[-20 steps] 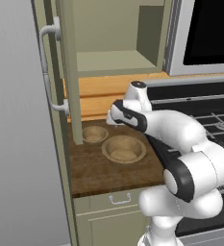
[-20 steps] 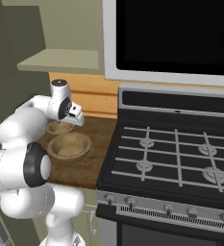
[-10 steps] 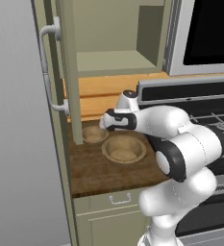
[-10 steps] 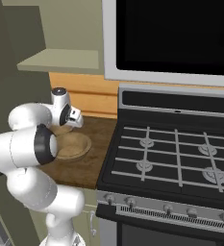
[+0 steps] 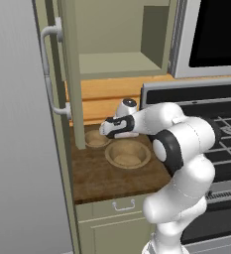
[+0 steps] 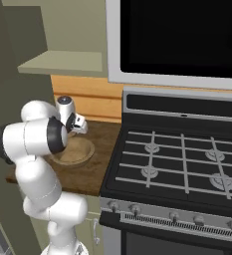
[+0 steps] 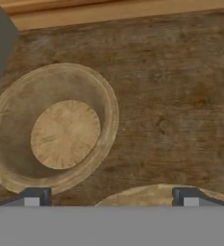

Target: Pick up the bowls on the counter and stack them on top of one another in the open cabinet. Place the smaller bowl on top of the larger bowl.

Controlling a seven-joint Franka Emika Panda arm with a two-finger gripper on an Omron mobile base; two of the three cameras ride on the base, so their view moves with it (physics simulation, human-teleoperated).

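Olive-beige kitchen units frame the scene: a tall cabinet door (image 5: 62,74) with a curved silver handle (image 5: 50,74) stands swung out at the left, baring the open cabinet (image 5: 119,64) and its flat shelf above a strip of pale wood backsplash (image 5: 107,96). Right of it a black stove (image 6: 182,169) with grey burner grates sits under a dark-fronted microwave (image 6: 182,37). Between cabinet door and stove lies the dark brown wood-grain worktop (image 5: 102,176), over a drawer (image 5: 119,206) with a small silver pull. On the worktop the larger bowl (image 5: 128,155) rests upright toward the front, its ringed inside facing up. The smaller bowl (image 5: 97,138) sits just behind and to the left of it, near the foot of the cabinet door; the two rims are close, and whether they touch cannot be told. From the hand view the smaller bowl (image 7: 53,127) lies up and to the left with its pale flat bottom plain to see, while the edge of the larger bowl (image 7: 156,194) curves in at the bottom. The white arm reaches over the larger bowl, and the gripper (image 5: 106,130) hangs low above the smaller bowl's near rim. Its dark fingertips (image 7: 35,196) stand wide apart with nothing between them.
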